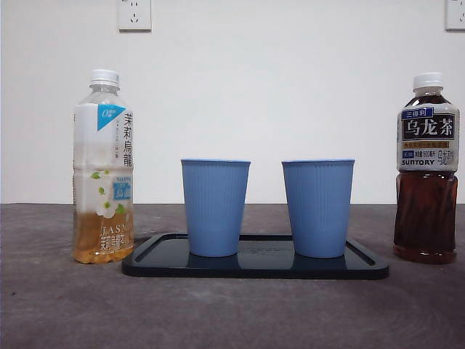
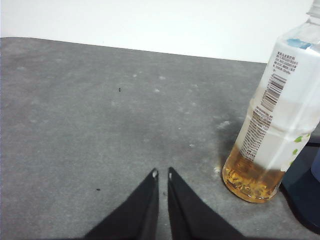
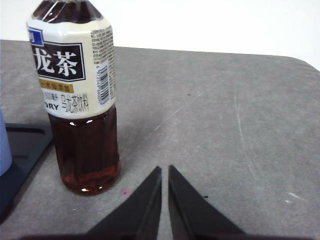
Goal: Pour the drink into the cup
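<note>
Two blue ribbed cups, one on the left (image 1: 214,206) and one on the right (image 1: 317,207), stand upright on a black tray (image 1: 254,266). A jasmine tea bottle (image 1: 102,167) with a little amber drink and a white cap stands left of the tray; it also shows in the left wrist view (image 2: 272,115). A dark oolong tea bottle (image 1: 427,169) stands right of the tray, capped; it also shows in the right wrist view (image 3: 77,95). My left gripper (image 2: 162,174) is shut and empty, beside the jasmine bottle. My right gripper (image 3: 165,169) is shut and empty, beside the oolong bottle.
The grey table top (image 1: 232,313) meets a white wall with two sockets, one at the left (image 1: 134,14) and one at the right (image 1: 455,14). The tray's edge shows in the right wrist view (image 3: 22,145). Neither arm shows in the front view.
</note>
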